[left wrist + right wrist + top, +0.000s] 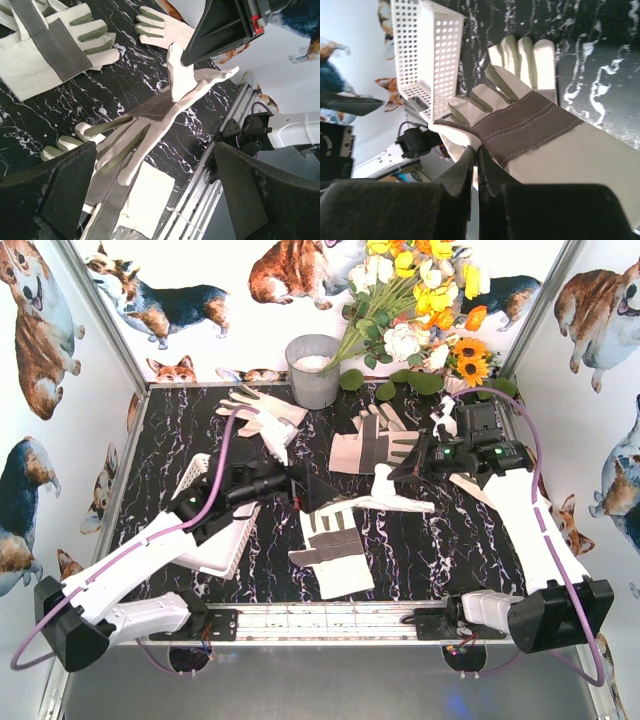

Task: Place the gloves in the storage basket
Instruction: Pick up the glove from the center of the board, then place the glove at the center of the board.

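Right at the near edge of the table, under the left arm, sits the storage basket. As far as I can see it has no gloves in it, though the arm hides a good chunk of it, so I can't say for sure. I'd call this barely started.

Just to the right of the basket, a front glove lies flat on the black marble top. The left gripper hovers over it with its jaws spread wide, holding nothing and touching nothing.

A bit further in, the right gripper is pinched tight on the edge of a held glove, near the grey palm patch. From the left wrist view, that glove is lifted at the pinch and droops down toward the tabletop.

Beyond that there's a middle glove out on the table. Further back, a pile of far gloves lies beside the grey bucket, with the flowers right at the back.

So there's one glove in hand, and at least three more spots left to clear.
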